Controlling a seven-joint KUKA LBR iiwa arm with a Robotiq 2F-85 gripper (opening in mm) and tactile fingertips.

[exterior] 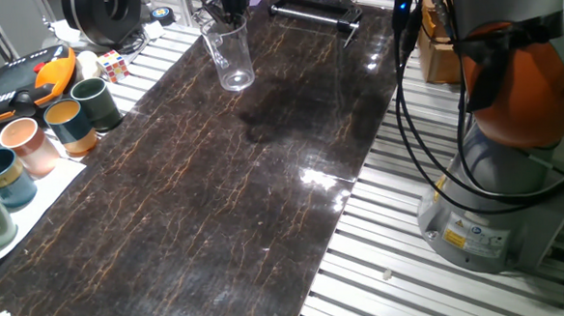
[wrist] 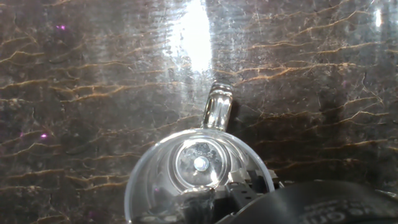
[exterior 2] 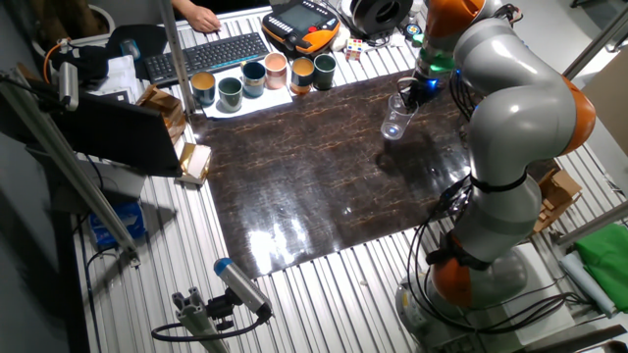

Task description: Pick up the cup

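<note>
Gripping cup rim w/ gripper.

The end effector gripped the clear cup by its rim, holding it tilted over the dark marbled surface. A row of coloured mugs stood along the far edge.
</note>
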